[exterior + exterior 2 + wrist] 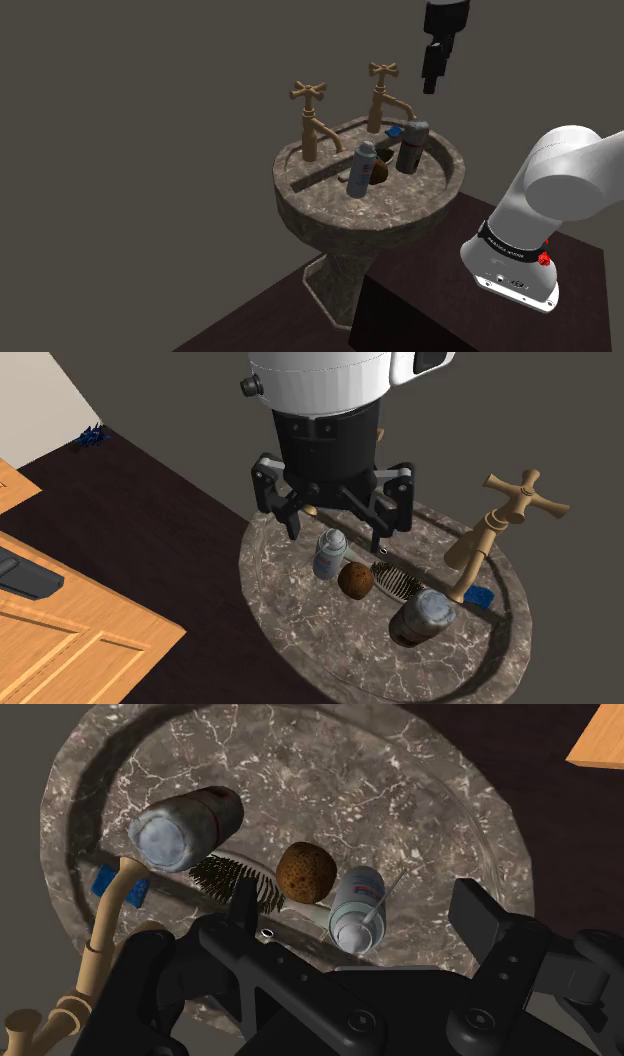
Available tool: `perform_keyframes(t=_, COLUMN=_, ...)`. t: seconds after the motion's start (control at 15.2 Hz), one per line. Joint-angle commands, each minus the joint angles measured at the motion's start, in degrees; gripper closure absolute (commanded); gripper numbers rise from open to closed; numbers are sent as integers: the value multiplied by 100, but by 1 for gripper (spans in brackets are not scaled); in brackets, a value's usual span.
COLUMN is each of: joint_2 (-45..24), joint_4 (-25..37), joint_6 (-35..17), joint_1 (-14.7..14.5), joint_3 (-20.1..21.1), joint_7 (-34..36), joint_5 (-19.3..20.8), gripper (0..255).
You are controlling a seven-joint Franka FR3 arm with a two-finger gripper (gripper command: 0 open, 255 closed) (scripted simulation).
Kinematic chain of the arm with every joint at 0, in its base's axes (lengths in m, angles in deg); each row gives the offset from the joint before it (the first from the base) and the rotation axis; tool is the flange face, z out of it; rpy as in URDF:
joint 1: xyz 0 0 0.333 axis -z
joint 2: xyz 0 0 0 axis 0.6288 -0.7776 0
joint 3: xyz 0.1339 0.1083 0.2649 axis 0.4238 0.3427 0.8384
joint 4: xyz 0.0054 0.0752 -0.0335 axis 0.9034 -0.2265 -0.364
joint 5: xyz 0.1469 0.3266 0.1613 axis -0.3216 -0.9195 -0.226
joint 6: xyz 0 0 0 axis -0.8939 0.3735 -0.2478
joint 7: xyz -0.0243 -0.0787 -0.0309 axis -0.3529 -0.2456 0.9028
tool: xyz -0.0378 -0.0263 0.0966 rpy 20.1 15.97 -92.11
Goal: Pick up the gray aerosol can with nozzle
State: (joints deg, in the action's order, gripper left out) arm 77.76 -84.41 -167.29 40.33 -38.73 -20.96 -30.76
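A light grey aerosol can [362, 168] with a thin nozzle and a red and blue label stands in the stone basin [300, 205]. In the second exterior view the can [330, 554] is just below my gripper [340, 520], whose fingers stand apart. In the wrist view the can [360, 894] lies between the open fingers [478, 916], well below them and untouched. In the shoulder view the gripper [433, 72] hangs high above the basin, near the taps.
A darker, fatter can [185, 829] with a red band stands in the basin too, with a brown ball [305, 871], a brush [235, 884] and a small blue thing [120, 886]. Two brass taps [312, 120] rise at the rim. A wooden surface [60, 622] lies beside the basin.
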Motion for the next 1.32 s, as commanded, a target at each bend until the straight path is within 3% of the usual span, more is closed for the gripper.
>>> perform_keyframes(t=0.0, joint_2=0, joint_4=0, joint_6=0, joint_1=0, joint_3=0, joint_7=0, joint_5=0, gripper=0)
perform_keyframes(t=0.66, joint_2=-676, joint_4=-1322, joint_6=-2663, joint_1=-236, joint_3=-136, joint_7=-285, joint_5=-24, gripper=0)
perform_keyframes(t=1.12, joint_2=-1823, joint_4=-1689, joint_6=-4638, joint_1=-377, joint_3=-184, joint_7=-484, joint_5=-18, gripper=0)
perform_keyframes(t=1.25, joint_2=-1933, joint_4=-1740, joint_6=-4819, joint_1=-379, joint_3=-183, joint_7=-483, joint_5=-9, gripper=0)
